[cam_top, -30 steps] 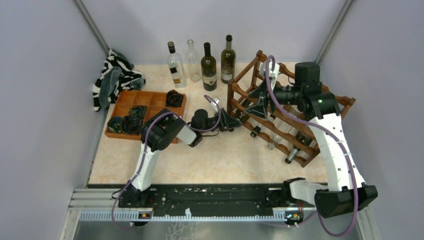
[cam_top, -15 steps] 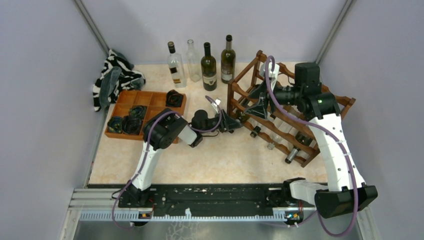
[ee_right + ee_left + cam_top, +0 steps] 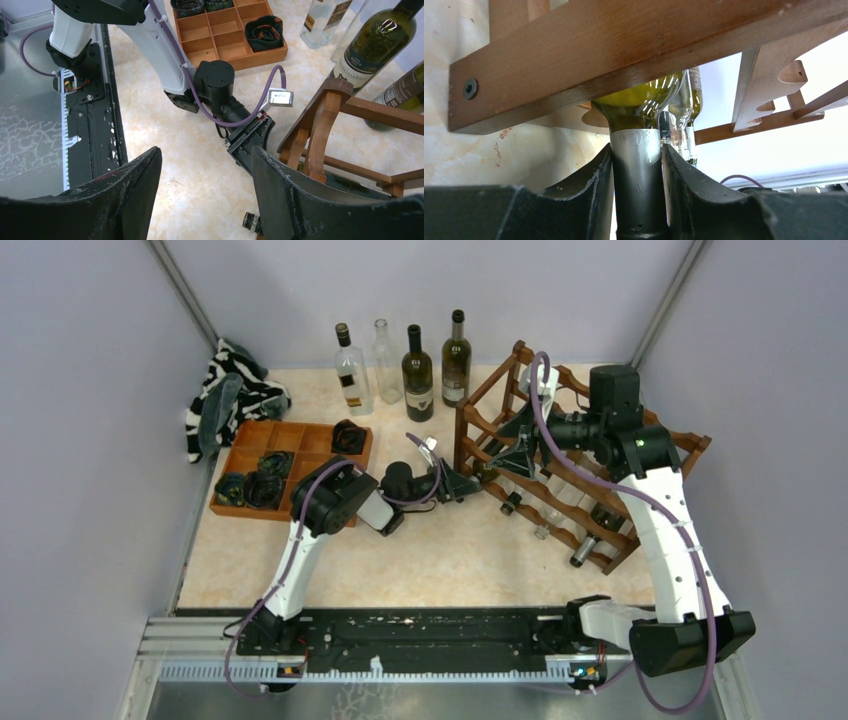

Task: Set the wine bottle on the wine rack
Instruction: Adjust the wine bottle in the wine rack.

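The wine rack is a dark reddish-brown wooden frame at the right of the table. My left gripper is at the rack's left end. In the left wrist view it is shut on the dark foil neck of an olive-green wine bottle. The bottle's body lies under a rack rail, and the rack hides most of it from above. My right gripper is open and empty above the rack's left end. In the right wrist view it looks down on the left gripper and a rack post.
Several bottles stand at the back wall, among them a dark one and a clear one. Other bottle necks stick out of the rack's front. An orange-brown compartment tray and a striped cloth lie at the left.
My left arm's elbow has edged slightly to the right, toward the rack. Its gripper has closed on the bottle neck. The right arm has not moved.
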### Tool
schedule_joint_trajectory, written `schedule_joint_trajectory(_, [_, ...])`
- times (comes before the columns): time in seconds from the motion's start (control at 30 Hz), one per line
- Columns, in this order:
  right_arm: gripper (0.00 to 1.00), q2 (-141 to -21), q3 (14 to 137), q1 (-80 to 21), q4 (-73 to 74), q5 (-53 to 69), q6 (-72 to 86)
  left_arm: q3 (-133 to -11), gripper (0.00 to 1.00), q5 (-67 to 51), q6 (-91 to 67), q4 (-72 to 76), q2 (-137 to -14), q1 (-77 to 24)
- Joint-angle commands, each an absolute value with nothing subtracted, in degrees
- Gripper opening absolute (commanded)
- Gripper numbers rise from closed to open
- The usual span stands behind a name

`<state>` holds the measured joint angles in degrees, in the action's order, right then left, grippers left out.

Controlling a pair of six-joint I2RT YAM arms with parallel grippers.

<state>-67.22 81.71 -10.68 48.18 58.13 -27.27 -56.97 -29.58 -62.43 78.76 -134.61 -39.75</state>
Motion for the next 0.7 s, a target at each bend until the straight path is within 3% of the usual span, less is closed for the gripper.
schedule_joint_trajectory(0.0, [0.65,-65.69,81.88,-10.36,46.45,58.88,-27.88,-59.12,0.0,-27.84,-63.65,88.75,-134.15,-39.99])
schedule_joint_trajectory(0.67, [0.65,-65.82,81.74,-10.37,46.36,58.89,-28.2,-61.73,0.0,-20.97,-67.1,91.7,-135.46,-41.59])
